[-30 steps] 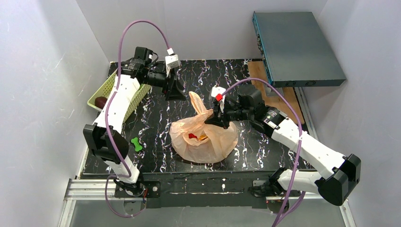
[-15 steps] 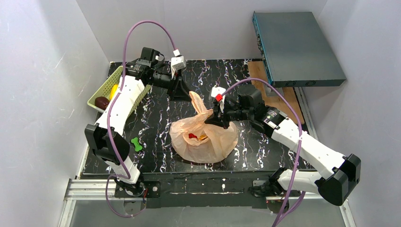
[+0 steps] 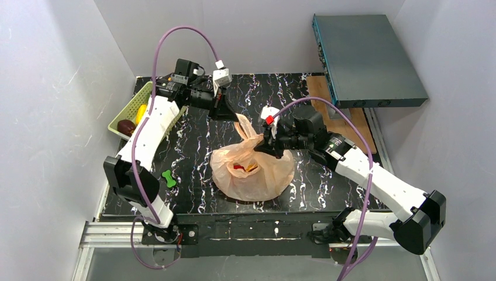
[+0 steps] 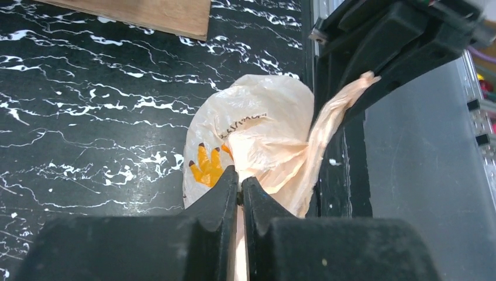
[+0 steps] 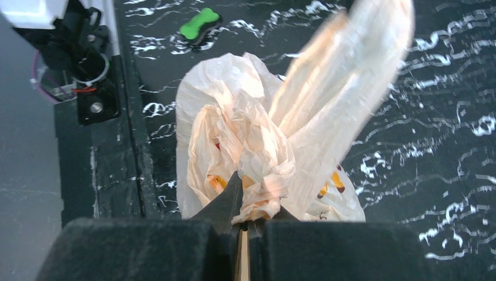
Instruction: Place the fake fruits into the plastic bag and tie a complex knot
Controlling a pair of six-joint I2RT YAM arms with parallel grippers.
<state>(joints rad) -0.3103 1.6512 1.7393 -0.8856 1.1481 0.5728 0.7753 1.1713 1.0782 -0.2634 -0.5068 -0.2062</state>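
The plastic bag (image 3: 254, 178) sits mid-way across the table (image 3: 193, 146), toward its near edge, with fake fruits (image 3: 241, 168) showing inside. My right end effector (image 5: 245, 218) is clamped on its twisted neck. The handle (image 3: 242, 126) rises from there, leaning toward the far-left corner. Its tip is just at my left end effector (image 4: 240, 182), whose fingers are together. They pinch film.

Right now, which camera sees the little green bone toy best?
The right wrist view: the green bone toy lies whole and biggest there, beyond the plastic bag. The top view shows the toy tiny, left of the bag. The left wrist view misses it.
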